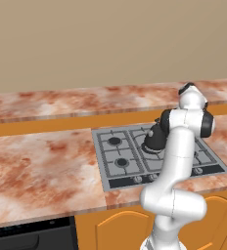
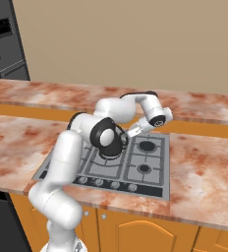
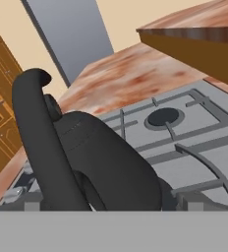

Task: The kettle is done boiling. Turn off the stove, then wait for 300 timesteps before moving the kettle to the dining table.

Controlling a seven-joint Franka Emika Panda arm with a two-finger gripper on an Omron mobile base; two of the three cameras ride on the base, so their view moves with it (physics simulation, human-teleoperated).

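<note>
Unmarked black kettle (image 3: 101, 157) on stove (image 1: 116, 163)

The stove (image 1: 135, 156) sits right of centre in the frame, sunk into the marbled bench (image 1: 42, 166). On the middle burner stands the black kettle (image 1: 155, 138), half hidden behind the white arm (image 1: 176, 161), which climbs from the lower right. A second marbled slab (image 1: 86, 100) runs across behind, and orange cabinet doors (image 1: 118, 229) line the bottom edge.

Text on kettle (image 3: 101, 162): none readable
Markings on stove (image 1: 116, 168): none readable
Labels on surface (image 1: 37, 166): none readable
</note>
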